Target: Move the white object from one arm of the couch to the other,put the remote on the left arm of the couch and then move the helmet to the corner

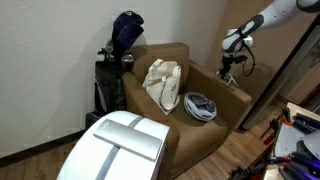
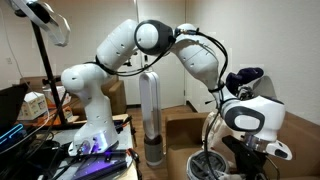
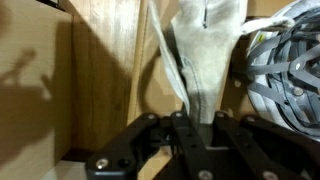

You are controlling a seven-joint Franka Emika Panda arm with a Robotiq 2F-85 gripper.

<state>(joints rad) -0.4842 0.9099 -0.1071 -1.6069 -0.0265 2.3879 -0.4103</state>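
Found the gripper [image 1: 229, 72] hanging just above 1 of the 2 broad arms of the couch [image 1: 168, 50], the one at the picture's right in an exterior view. Could not tell whether it touched the upholstery. Read the jaws as nearly closed: in the wrist view, saw the gripper [image 3: 190, 122] with its dark fingers drawn together at the middle of the bottom edge. Made out something white pinched between them.

Saw the helmet [image 1: 201, 105] lying on the seat, close to the inner side of that same couch arm. Noted a cream cloth bag [image 1: 163, 85] just beside it, slumped against the backrest. Caught the helmet again in the wrist view, at the right edge. Could pick out the white object in the wrist view, between the fingers.

Spotted a golf bag with a dark blue hood [image 1: 126, 30] standing behind the couch's far arm, against the wall. Noted a glossy white shell [image 1: 120, 145] in the foreground, in front of the couch.
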